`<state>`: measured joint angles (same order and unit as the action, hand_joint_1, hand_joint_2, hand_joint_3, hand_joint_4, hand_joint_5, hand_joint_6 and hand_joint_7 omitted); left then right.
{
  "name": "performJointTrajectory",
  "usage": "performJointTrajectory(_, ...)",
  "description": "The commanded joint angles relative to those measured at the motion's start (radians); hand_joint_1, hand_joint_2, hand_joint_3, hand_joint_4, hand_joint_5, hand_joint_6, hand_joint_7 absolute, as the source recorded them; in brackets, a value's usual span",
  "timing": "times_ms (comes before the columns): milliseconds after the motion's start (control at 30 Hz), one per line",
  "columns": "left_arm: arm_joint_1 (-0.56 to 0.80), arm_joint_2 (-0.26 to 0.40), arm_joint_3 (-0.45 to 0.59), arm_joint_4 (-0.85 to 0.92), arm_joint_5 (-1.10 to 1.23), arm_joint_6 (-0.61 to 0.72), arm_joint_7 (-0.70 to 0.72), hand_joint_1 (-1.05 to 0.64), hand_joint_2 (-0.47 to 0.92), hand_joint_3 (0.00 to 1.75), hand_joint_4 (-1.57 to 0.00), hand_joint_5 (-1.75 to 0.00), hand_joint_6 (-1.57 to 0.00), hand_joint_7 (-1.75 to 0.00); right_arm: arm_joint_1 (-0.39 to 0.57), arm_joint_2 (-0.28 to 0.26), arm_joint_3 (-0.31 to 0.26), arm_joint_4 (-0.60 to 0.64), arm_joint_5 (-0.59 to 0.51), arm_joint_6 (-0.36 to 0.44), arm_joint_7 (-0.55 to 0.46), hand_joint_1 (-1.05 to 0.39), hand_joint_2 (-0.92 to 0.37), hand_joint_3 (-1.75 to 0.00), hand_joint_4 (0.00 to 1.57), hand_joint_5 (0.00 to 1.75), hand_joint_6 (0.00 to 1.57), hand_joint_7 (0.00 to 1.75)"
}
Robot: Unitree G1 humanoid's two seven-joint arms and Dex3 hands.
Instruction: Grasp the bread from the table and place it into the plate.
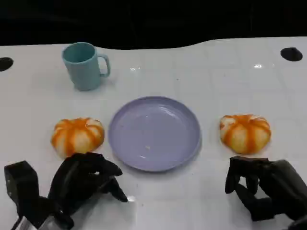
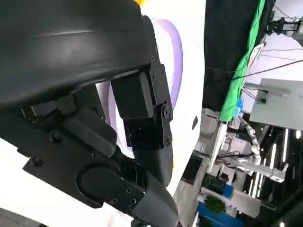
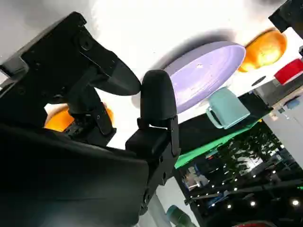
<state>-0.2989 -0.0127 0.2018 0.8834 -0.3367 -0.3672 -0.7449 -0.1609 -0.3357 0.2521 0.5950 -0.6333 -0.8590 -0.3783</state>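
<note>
You have a lilac plate (image 1: 154,133) at the middle of the white table (image 1: 211,72), and nothing lies in it beyond a pale speck or two on its surface. Far and to the left of it stands a teal mug (image 1: 84,65), upright, handle turned to the right; you cannot see into it from here.

Two breads sit on the table, one on each side of the plate and both outside it. The left bread (image 1: 77,135) lies just beside the plate's left rim; the right bread (image 1: 245,132) lies a little apart from the right rim. Each is a round, domed bun, pale cream with orange stripes running down from the top, rather like a small pumpkin.

Your left hand (image 1: 86,179) hovers near the table's near edge, just in front of the left bread, fingers curled loosely and holding nothing. Your right hand (image 1: 261,184) sits just in front of the right bread, fingers bent downward with nothing in them; whether they touch the bun you cannot tell. The right wrist view shows the plate, the mug and a bread beyond the fingers (image 3: 158,97)
</note>
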Motion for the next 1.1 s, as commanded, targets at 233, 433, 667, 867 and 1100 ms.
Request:
performJointTrajectory(233,-0.003,0.020,0.004,0.004,0.006,-0.006,0.003,-1.05,0.74,0.00,-1.57,-0.57,-1.57,-0.17,-0.006,-0.013,-0.001,0.006,0.008,-0.004,-0.002,-0.14,-0.30,-1.39,0.90,1.75,0.76,1.60)
performJointTrajectory(433,-0.004,0.020,0.005,0.003,0.003,-0.001,0.002,-1.05,0.74,0.00,-1.57,-0.57,-1.57,-0.17,-0.007,-0.014,0.000,0.000,0.003,0.002,-0.002,-0.14,-0.30,-1.39,0.90,1.75,0.75,1.60)
performJointTrajectory(667,-0.004,0.019,0.006,0.004,0.002,-0.002,0.002,-1.05,0.74,0.00,-1.57,-0.57,-1.57,-0.17,-0.007,-0.013,-0.001,0.004,0.003,-0.004,-0.009,-0.14,-0.30,-1.39,0.90,1.75,0.75,1.60)
performJointTrajectory(867,-0.005,0.021,0.006,0.005,0.002,-0.002,-0.001,-1.05,0.73,0.00,-1.57,-0.57,-1.57,-0.17,-0.008,-0.012,-0.001,0.007,0.005,-0.004,-0.009,-0.14,-0.31,-1.38,0.89,1.75,0.77,1.55)
performJointTrajectory(1100,-0.007,0.021,0.007,0.010,0.000,-0.004,-0.004,-1.05,0.74,0.00,-1.57,-0.57,-1.57,-0.16,-0.006,-0.011,-0.004,0.002,0.018,-0.006,0.001,-0.14,-0.32,-1.36,0.87,1.74,0.80,1.41)
